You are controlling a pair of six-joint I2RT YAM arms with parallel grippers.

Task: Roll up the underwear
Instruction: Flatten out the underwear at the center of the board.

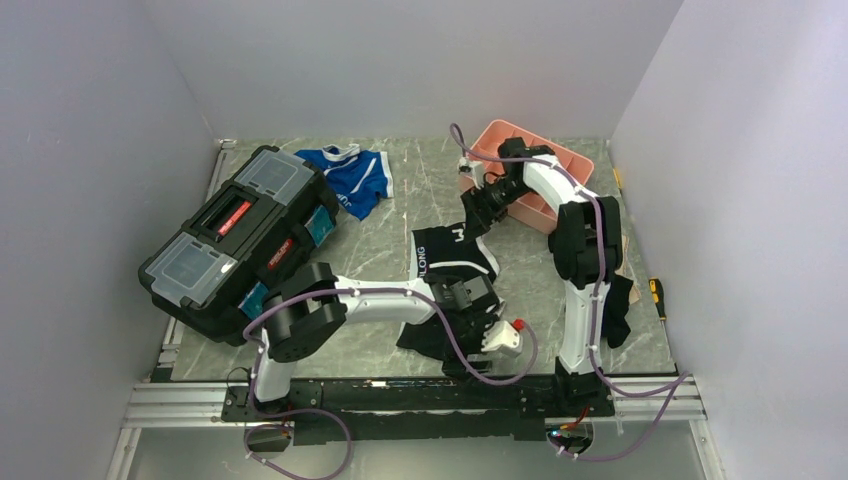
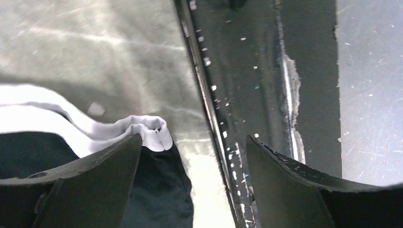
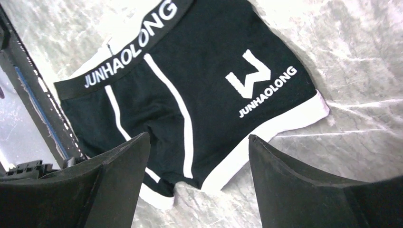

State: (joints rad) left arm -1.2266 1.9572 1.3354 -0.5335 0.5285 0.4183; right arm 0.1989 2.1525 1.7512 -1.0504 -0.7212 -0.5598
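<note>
Right wrist: underwear (image 3: 199, 90) lies flat beneath the wide-spread right claw (image 3: 197, 142).

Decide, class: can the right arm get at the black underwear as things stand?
Probably yes: the right gripper hangs over the underwear, jaws open, and nothing visible lies between them.

Robot lab test cell, plain white walls (image 1: 420, 60), marble-look tabletop (image 1: 420, 190), aluminium frame (image 1: 160, 405)
</note>
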